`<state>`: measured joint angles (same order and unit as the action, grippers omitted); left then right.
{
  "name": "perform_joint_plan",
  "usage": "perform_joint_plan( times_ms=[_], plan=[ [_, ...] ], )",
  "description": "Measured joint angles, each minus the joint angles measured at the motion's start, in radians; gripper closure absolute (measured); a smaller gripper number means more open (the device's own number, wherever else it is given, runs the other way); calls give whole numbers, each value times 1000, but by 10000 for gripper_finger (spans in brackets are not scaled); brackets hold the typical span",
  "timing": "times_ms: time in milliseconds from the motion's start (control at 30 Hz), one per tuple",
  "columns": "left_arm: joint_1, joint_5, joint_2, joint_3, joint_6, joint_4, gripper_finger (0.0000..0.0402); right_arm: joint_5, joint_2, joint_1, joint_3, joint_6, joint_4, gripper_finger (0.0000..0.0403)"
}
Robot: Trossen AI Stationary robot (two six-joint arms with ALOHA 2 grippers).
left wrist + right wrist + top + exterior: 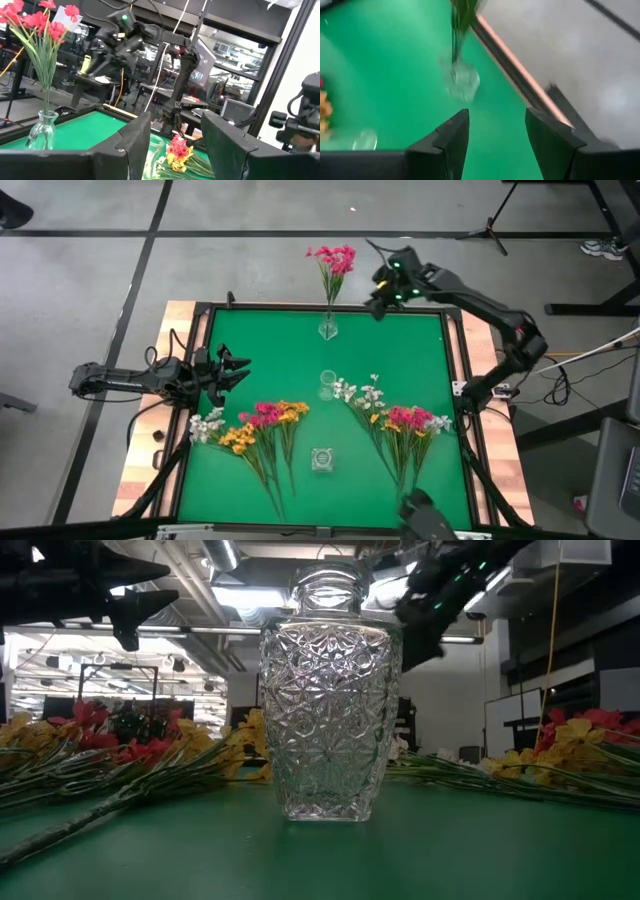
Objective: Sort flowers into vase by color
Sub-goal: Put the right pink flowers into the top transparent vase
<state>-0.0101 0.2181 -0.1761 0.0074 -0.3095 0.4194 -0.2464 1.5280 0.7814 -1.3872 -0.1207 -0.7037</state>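
I see 3 clear glass vases on the green felt mat (400,350): a slim-necked far vase (328,329) at the far edge holding upright pink flowers (333,260), a small middle vase (327,384) near the centre, and a near vase (321,459) whose cut-glass star pattern fills the low view (325,690). The loose flowers lie flat in 2 fans, thin green stems converging toward the near edge: a left bunch (255,430) of white, yellow-orange and pink, and a right bunch (395,425) of white, pink and some yellow. My right gripper (378,295) hangs above the mat's far edge, just right of the far vase, fingers (452,137) parted and holding nothing. My left gripper (240,370) sits over the mat's left edge, fingers (137,137) likewise apart and empty. The mat is bare between the far vase and the middle one, and along the right side (a black frame (455,370) rims it all). The right wrist view smears the far vase, and the near vase hides the centre of the table in the low view.
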Motion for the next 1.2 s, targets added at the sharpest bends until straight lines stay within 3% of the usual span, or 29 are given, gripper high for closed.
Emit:
perform_joint_plan(
  times_ms=[167,333,467,633,767,900,1033,1200],
  plan=[
    [0,0,0,0,-3,0,230,90,-145,-10,19,35,-275,207],
    [0,0,0,0,-3,0,230,114,-335,-123,129,217,-408,207],
    [0,0,0,0,-3,0,230,170,-500,-323,252,483,-398,207],
    [0,0,0,0,-4,0,230,292,-635,-674,395,900,-384,207],
    [0,0,0,0,-5,0,230,362,-647,-955,468,1195,-301,207],
    [0,0,0,0,-5,0,230,419,-587,-1164,482,1403,-178,207],
    [0,0,0,0,-5,0,230,439,-499,-1301,482,1570,-66,207],
    [0,0,0,0,-5,0,230,434,-389,-1425,482,1835,-54,207]
  ],
)
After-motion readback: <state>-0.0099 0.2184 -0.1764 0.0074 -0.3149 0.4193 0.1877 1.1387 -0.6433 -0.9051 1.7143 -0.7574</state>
